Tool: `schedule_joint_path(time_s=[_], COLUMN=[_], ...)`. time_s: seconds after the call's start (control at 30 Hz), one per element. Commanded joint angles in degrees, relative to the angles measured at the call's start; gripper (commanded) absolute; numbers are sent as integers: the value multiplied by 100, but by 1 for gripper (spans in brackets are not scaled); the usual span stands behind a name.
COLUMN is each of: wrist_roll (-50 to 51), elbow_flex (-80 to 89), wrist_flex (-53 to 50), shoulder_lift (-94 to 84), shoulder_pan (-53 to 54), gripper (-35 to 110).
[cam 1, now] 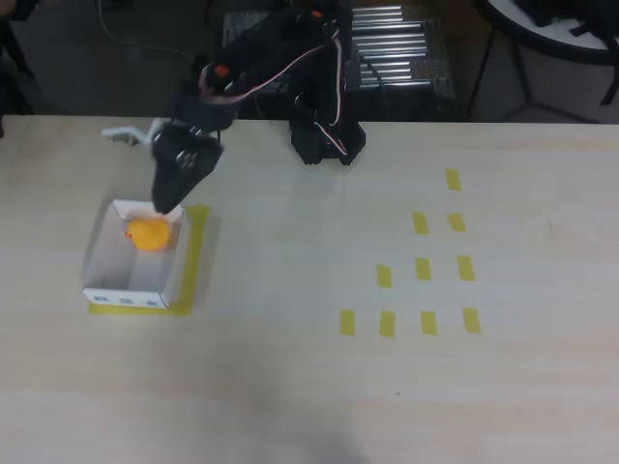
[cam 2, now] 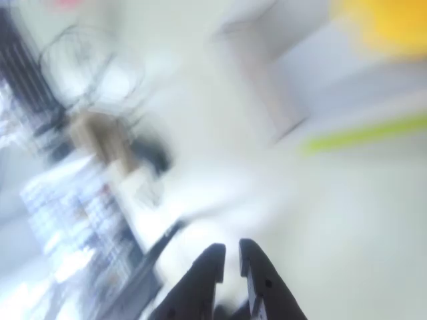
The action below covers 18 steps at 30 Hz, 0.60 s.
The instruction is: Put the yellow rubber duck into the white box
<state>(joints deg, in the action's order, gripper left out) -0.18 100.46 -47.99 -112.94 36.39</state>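
The yellow rubber duck lies inside the white box, near its far wall, free of the gripper. In the overhead view my black gripper points down at the box's far rim, just above and right of the duck. The wrist view is heavily blurred by motion. There the two dark fingers of the gripper stand close together with only a thin gap and nothing between them. The duck is a yellow smear at the top right, inside the box.
Yellow tape frames the box's right and near sides. Several short yellow tape strips lie on the table's right half. The arm's black base stands at the table's far edge, with a metal rack behind it.
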Motion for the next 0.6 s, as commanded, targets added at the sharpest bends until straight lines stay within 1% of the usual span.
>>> schedule_joint_path(time_s=[0.0,0.07,0.13,0.23,0.37,0.47,0.57], wrist_roll=[483,589,606,677,756,765,844], elbow_flex=[-158,677,1863,3647,5590,6495,6979], wrist_flex=[-176,-299,-202,-211,-343,-255,-220], shoulder_lift=[-2777,-3771,-4860,-6381,-7690,-7813,-7813], shoulder_pan=[-1424,-2188,-2856,-3401,-3533,-3463,-3428], gripper=[0,0,0,0,0,0,0])
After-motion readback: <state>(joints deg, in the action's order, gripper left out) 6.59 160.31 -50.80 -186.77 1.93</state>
